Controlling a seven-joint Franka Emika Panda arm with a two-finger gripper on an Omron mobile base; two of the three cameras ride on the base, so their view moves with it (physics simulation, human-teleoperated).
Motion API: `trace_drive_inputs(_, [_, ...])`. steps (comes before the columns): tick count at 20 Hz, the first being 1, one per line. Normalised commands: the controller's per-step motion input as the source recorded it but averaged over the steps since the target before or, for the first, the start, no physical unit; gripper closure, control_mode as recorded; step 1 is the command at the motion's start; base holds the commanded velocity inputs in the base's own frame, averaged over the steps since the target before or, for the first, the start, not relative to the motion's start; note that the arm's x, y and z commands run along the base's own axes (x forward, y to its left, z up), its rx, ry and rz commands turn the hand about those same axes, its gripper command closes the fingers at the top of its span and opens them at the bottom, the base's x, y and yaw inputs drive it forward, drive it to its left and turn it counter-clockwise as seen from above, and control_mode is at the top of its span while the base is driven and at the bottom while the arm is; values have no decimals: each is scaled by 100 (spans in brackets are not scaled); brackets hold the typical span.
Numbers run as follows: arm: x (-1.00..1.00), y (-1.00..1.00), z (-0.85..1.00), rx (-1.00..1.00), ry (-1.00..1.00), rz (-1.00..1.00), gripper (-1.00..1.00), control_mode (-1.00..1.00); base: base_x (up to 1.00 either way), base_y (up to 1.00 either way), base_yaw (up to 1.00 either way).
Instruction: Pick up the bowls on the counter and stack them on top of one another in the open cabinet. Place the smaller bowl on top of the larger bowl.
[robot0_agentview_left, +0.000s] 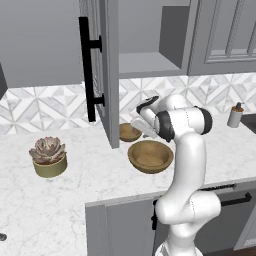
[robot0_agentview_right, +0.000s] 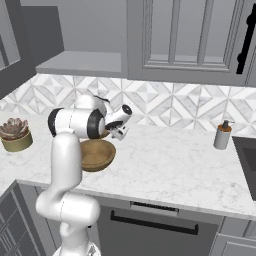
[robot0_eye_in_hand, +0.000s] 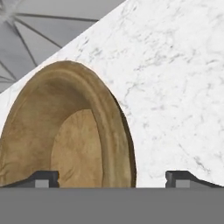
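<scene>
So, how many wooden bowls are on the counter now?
2. The larger bowl sits on the counter just in front of the arm. The smaller bowl sits behind it, beside the open cabinet door, partly hidden by the arm.

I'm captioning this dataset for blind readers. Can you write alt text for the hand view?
Seen close from the hand camera, a brown wooden bowl with a thick rim rests on the white marble counter. The open gripper straddles its rim, one dark fingertip over the bowl's hollow, the other over bare marble. A patterned grey backsplash shows in the upper left corner.
</scene>
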Motion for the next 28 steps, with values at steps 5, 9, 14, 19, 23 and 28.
trace_drive_inputs(5, [10,12,-23,0,0,0,100,-100,0,0,0])
trace_drive_inputs(9, [0,0,0,0,0,0,100,-100,0,0,0])
trace_drive_inputs(14, [-18,-12,13,4,-3,0,100,-100,0,0,0])
trace_drive_inputs(19, [-62,-58,51,18,-13,-4,100,-100,0,0,0])
trace_drive_inputs(23, [-90,-41,60,16,-11,0,100,-100,0,0,0])
trace_drive_inputs(28, [-100,-7,77,5,-8,0,100,-100,0,0,0])
